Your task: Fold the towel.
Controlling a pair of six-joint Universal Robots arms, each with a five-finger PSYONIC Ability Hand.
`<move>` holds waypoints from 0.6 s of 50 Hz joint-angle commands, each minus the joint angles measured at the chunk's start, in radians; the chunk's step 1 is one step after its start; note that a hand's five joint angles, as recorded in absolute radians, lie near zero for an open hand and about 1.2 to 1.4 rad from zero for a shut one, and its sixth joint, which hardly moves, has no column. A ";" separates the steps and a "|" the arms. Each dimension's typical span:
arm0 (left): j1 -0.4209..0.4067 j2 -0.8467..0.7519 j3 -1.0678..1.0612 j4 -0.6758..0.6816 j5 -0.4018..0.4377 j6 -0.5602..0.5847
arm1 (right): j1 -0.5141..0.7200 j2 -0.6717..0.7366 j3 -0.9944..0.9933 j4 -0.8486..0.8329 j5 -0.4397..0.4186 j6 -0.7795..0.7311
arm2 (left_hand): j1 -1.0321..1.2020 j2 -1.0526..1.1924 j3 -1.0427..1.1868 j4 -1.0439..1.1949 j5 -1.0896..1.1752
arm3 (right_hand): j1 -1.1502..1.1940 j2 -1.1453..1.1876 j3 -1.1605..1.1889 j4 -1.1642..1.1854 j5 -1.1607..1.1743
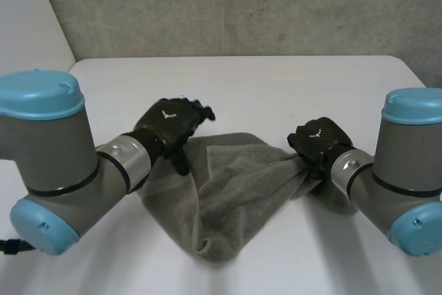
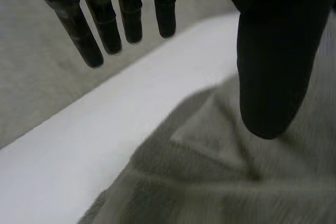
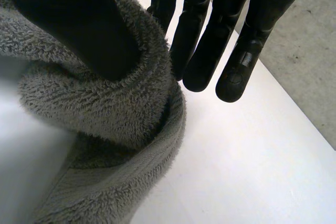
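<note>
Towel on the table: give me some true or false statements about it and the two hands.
1. The towel lies flat and fully spread on the table. False: it is bunched and creased, drawn toward the right hand.
2. The right hand pinches the towel's edge between thumb and fingers. True.
3. The left hand has its fingers curled round the towel. False: its fingers are straight and hold nothing, above the towel's far edge.
4. The two hands are at opposite sides of the towel. True.

A lab-like test bench: white table (image 1: 242,81) against a grey concrete wall (image 1: 242,5).
</note>
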 commanded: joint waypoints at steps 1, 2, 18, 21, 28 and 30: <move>0.061 -0.101 0.027 -0.006 0.059 0.276 | -0.010 0.003 0.003 -0.003 -0.016 -0.003 | 0.186 0.179 0.185 0.185 0.185 | 0.457 0.217 0.208 0.204 0.251; 0.064 -0.127 0.039 -0.012 0.061 0.295 | -0.010 0.003 0.003 -0.003 -0.016 -0.003 | 0.189 0.182 0.188 0.188 0.188 | 0.457 0.217 0.208 0.204 0.251; 0.053 -0.245 0.108 -0.103 0.118 0.301 | -0.007 0.014 0.010 -0.008 -0.017 -0.006 | 0.189 0.182 0.188 0.188 0.188 | 0.457 0.217 0.208 0.204 0.251; 0.050 -0.247 0.108 -0.104 0.119 0.301 | -0.007 0.018 0.010 -0.009 -0.017 -0.007 | 0.195 0.188 0.194 0.193 0.194 | 0.457 0.217 0.208 0.204 0.251; 0.052 -0.253 0.105 -0.106 0.118 0.302 | -0.007 0.018 0.009 -0.012 -0.017 -0.009 | 0.338 0.331 0.337 0.337 0.337 | 0.457 0.217 0.208 0.204 0.251; 0.050 -0.253 0.104 -0.106 0.116 0.302 | -0.007 0.018 0.009 -0.012 -0.017 -0.009 | 0.417 0.410 0.416 0.416 0.416 | 0.457 0.217 0.208 0.204 0.251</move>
